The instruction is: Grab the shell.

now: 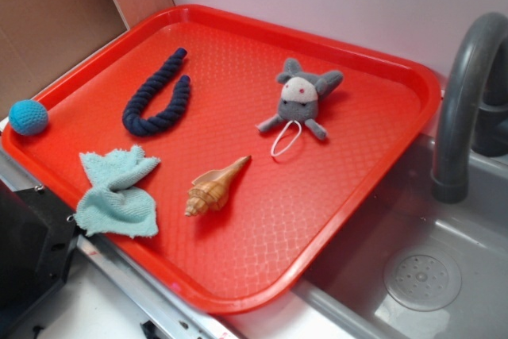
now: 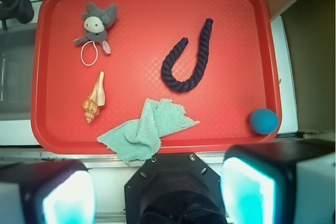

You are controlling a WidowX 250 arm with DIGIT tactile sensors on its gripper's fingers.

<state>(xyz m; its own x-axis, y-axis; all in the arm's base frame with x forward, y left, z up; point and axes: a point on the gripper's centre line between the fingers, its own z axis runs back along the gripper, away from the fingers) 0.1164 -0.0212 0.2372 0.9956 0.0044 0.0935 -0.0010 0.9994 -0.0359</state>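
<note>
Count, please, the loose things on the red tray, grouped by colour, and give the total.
Tan-brown: 1, the shell
Grey: 1, the plush mouse
Dark navy: 1, the twisted rope
Light teal: 1, the cloth
Bright blue: 1, the crocheted ball
Total: 5, all on the tray

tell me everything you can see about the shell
The shell is a small spiral conch, tan with darker brown ridged whorls and a glossy, hard look. One end is a fat, knobbly spire; the other narrows to a long pointed tip. It lies flat on its side on the red tray, intact and untouched. It sits between the crumpled cloth and the grey plush, with its tip pointing toward the plush. It touches only the tray. The gripper is open, back past the tray's edge.
</note>
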